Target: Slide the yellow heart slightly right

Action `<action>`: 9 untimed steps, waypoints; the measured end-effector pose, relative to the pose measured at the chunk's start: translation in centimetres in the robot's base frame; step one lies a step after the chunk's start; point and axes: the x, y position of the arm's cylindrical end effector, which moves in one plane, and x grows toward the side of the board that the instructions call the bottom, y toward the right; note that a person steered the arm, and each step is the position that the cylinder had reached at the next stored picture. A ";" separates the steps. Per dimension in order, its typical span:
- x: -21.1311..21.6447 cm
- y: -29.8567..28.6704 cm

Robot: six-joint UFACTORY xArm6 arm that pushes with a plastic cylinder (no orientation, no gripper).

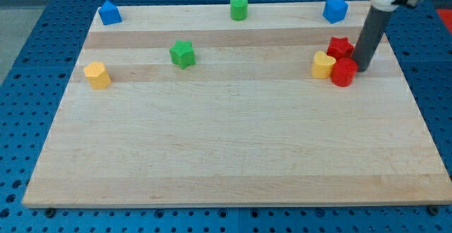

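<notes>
A yellow block [323, 65] that looks heart-shaped lies at the board's right side. It touches a red round block [344, 73] on its right, and a red star [340, 47] sits just above them. My tip [363, 69] is down on the board right beside the red round block, on its right, and below-right of the red star. The two red blocks lie between my tip and the yellow heart. A second yellow block [97, 75], whose shape is unclear, lies at the far left.
A green star [182, 54] lies left of centre. Along the top edge are a blue block [109, 13] at left, a green cylinder [239, 8] in the middle and a blue cube [335, 10] at right. The wooden board [226, 148] ends close to my tip on the right.
</notes>
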 end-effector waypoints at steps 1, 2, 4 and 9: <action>5.1 -3.0; 9.1 -5.9; 9.9 -8.4; -3.1 -10.4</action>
